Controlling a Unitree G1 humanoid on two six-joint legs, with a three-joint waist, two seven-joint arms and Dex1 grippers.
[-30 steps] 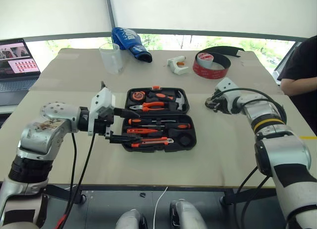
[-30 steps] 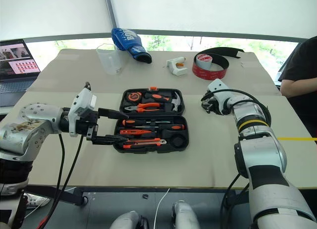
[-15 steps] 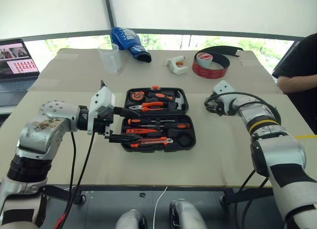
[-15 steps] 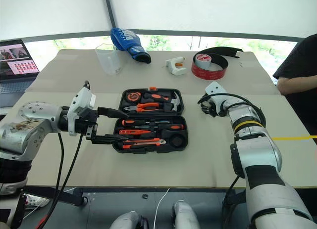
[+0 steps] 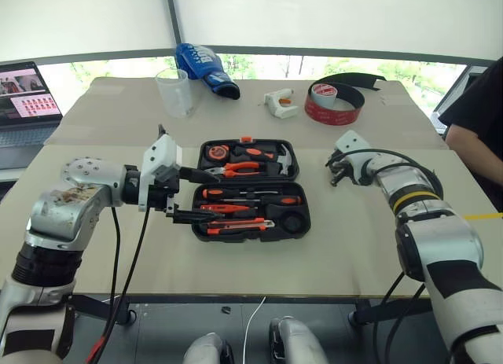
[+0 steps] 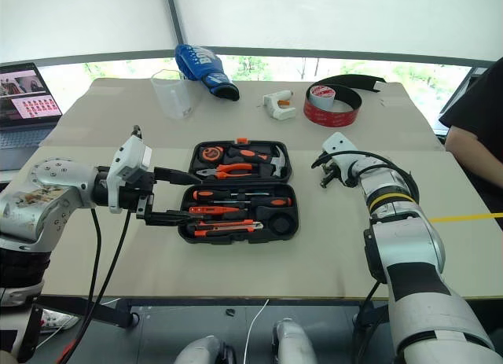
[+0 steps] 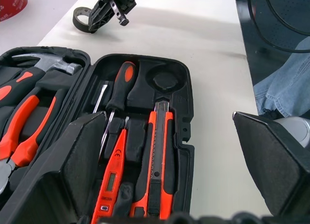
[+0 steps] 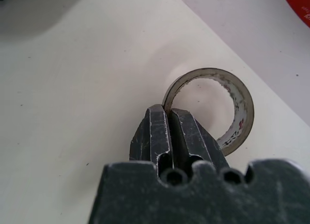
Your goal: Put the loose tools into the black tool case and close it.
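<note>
Two grippers flank the open tool case [image 5: 250, 188] on the table [image 5: 330, 246]: left gripper [image 5: 189, 196] spread wide, right gripper [image 8: 169, 118] clenched beside the small tape roll [image 8: 231, 104].

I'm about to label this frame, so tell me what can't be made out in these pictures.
- Right wrist view: the right gripper, shut, covers the small black tape roll's near edge; pinched or just touched, cannot tell.
- Left wrist view: a finger of the left gripper hides part of the black tool case's slots.
- Eye views: the person is cut by the right edge, the laptop by the left.
</note>
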